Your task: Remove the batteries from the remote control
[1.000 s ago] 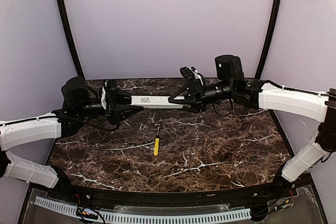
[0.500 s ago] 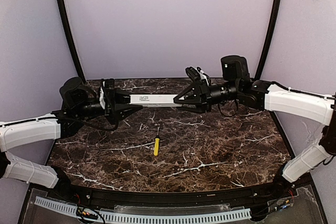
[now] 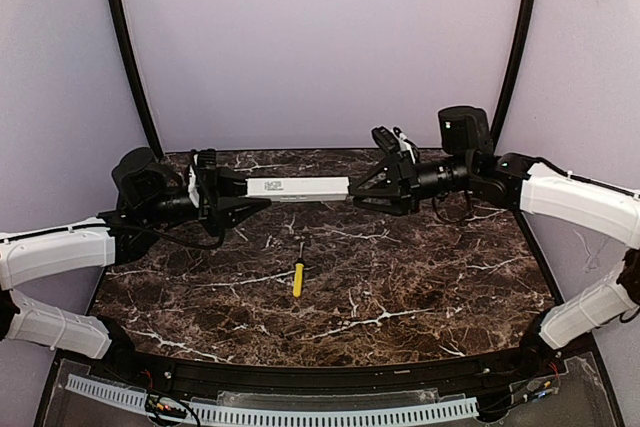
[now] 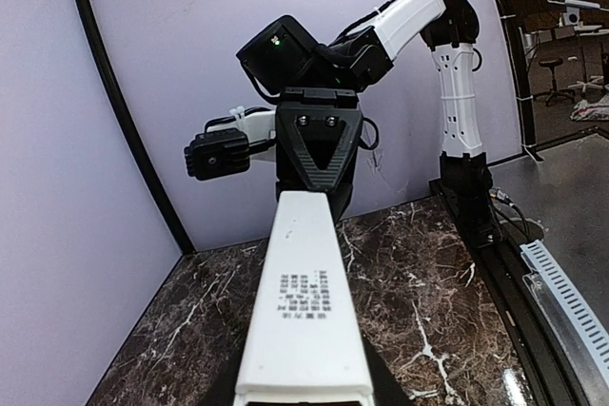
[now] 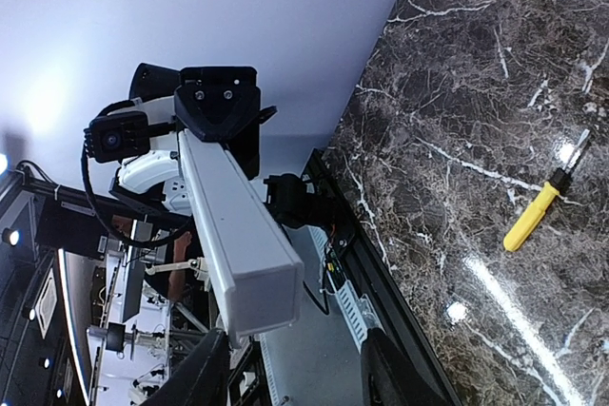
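The left gripper [image 3: 245, 195] pinches one end of the remote control [image 3: 298, 188], up in the air behind the yellow screwdriver [image 3: 297, 278], while the right gripper [image 3: 355, 194] is spread wide at the other end, holding nothing.

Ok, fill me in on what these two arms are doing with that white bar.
The left gripper is clamped on one end of the remote control, holding it in the air above the marble table. The right gripper faces the remote's other end with its jaws open, not gripping it. No batteries are in view, so the unloading is not visibly done. A yellow-handled screwdriver lies untouched on the table, nearer the arm bases.
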Robot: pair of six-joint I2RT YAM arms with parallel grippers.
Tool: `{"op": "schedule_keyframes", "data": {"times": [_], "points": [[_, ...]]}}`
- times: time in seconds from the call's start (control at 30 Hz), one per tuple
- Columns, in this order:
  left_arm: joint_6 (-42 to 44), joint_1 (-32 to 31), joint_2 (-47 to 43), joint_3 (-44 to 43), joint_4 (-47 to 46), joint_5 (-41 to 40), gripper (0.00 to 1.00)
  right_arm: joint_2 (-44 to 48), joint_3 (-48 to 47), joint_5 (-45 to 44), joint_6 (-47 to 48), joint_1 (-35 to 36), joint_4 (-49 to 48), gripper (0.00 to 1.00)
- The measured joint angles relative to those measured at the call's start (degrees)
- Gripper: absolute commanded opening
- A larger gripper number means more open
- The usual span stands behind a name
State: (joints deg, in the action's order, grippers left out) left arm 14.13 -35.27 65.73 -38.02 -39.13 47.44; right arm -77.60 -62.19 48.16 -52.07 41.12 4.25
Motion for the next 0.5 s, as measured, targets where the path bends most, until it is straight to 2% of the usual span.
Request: {"op": "schedule_keyframes", "data": {"times": [0.33,0.5], "points": [[3.3,0.0,-0.4,0.0,2.4,-0.7,0.0,6.9,0.6,-0.4,1.1,-1.6,4.9,0.48],[3.2,0.0,-0.4,0.0,2.6,-0.8,0.0,6.8,0.6,-0.1,0.5,-1.6,4.3,0.47]]}}
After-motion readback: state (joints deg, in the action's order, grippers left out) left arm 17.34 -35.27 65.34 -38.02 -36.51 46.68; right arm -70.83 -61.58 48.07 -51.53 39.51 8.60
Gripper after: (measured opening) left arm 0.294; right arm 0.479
